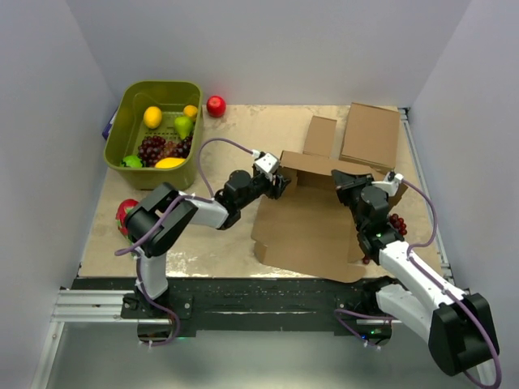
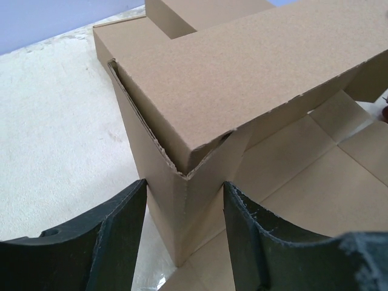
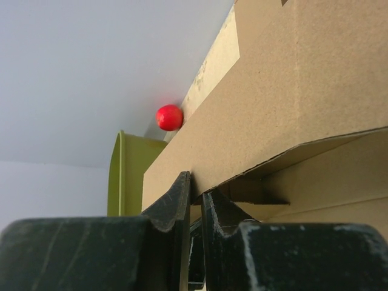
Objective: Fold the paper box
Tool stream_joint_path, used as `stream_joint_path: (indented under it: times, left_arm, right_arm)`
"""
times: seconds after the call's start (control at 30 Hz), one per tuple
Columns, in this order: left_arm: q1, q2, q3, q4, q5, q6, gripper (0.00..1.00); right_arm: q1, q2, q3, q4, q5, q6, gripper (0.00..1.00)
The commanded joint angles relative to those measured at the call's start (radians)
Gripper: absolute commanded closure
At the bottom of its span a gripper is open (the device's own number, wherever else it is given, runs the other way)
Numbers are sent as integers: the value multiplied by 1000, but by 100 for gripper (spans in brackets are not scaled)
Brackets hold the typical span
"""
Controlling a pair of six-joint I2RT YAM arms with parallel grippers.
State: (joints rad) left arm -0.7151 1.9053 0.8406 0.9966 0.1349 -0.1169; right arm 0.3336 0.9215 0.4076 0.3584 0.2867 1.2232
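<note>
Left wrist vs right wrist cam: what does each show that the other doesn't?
Left wrist only: a folded-up corner of the paper box between the open left jaws, its flat creased base, and bare table.
Right wrist only: the red apple, the green basket, and the right jaws pinched on a cardboard edge.
Both: the box's raised wall.

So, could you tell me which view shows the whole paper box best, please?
Top external: the paper box shows nearly whole, rear wall raised. Left wrist shows only one folded corner; right wrist only a wall's edge.
</note>
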Motion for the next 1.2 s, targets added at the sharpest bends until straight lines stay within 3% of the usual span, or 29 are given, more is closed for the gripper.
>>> stream_joint_path:
  times: [0.0,0.4,0.6,0.73,0.8,1.17]
  left_arm:
    - [-47,24,69,-22,-132,0,43]
    - [-130,47,147,-122,-380,-95,44]
    - [-107,41,146,-131,-471,-86,67]
    - [-116,34,146,-133,-503,-49,76]
    - [-130,21,143,-144,-582,-23,81]
    - [-147,3,103,-203,-860,83,97]
  right_arm:
    - [7,42,17,-36,-60,-42,90]
    - [10,40,5,-26,-67,-39,91]
    - [7,4,7,-45,-60,-50,91]
    - [8,-12,8,-58,-55,-54,91]
    - [8,-19,10,-61,-58,-54,91]
    - [10,-56,19,-105,-35,-65,91]
